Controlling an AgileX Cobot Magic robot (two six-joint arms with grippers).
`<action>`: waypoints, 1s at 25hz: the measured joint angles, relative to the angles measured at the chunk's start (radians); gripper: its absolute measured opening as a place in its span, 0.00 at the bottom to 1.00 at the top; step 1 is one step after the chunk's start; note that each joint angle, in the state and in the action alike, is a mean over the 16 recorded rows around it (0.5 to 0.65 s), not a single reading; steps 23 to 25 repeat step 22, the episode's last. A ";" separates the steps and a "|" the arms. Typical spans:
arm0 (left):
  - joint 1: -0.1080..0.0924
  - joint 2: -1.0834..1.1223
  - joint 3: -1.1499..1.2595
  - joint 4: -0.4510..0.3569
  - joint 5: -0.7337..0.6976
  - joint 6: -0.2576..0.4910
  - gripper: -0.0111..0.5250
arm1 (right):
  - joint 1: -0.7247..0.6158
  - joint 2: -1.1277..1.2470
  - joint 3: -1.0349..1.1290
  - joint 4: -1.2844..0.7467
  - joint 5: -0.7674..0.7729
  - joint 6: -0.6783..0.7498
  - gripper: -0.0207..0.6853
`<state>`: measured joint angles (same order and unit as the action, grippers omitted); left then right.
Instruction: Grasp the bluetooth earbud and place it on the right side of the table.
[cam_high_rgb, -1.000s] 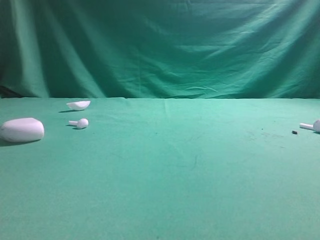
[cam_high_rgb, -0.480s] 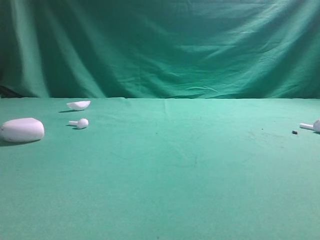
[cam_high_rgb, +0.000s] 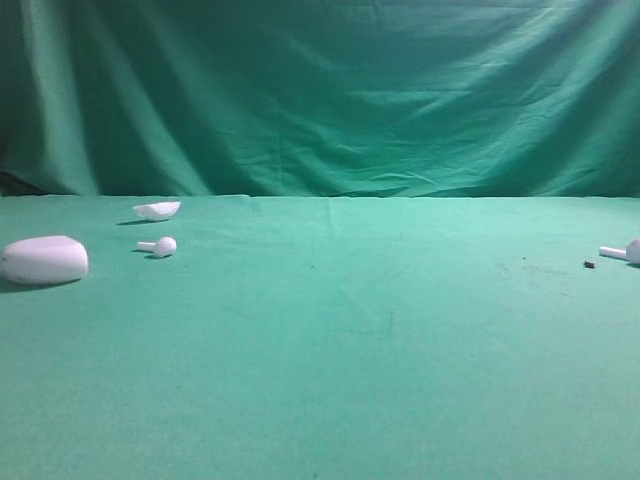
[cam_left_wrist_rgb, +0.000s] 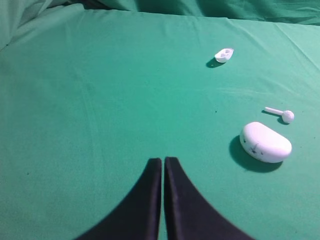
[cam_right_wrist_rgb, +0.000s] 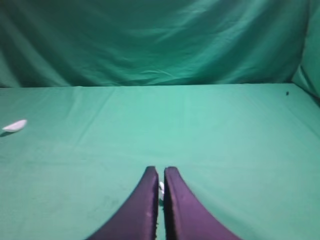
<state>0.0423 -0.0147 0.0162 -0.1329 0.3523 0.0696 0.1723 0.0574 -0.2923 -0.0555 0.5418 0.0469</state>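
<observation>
One white bluetooth earbud lies on the green table at the left, stem pointing left. It also shows in the left wrist view. A second, alike earbud lies at the table's far right edge. A small white bit shows through the slit between the right gripper's fingers; I cannot tell what it is. My left gripper is shut and empty, well short of the case. My right gripper has its jaws together above the cloth. Neither gripper shows in the exterior view.
A big white pebble-shaped case lies at the far left, also in the left wrist view. A white shallow shell lies behind the left earbud, also seen by both wrist views. A dark speck is near the right earbud.
</observation>
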 joint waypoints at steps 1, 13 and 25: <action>0.000 0.000 0.000 0.000 0.000 0.000 0.02 | -0.008 -0.010 0.041 -0.002 -0.027 -0.001 0.03; 0.000 0.000 0.000 0.000 0.000 0.000 0.02 | -0.066 -0.069 0.310 0.011 -0.164 -0.002 0.03; 0.000 0.000 0.000 0.000 0.000 0.000 0.02 | -0.066 -0.069 0.319 0.018 -0.165 -0.003 0.03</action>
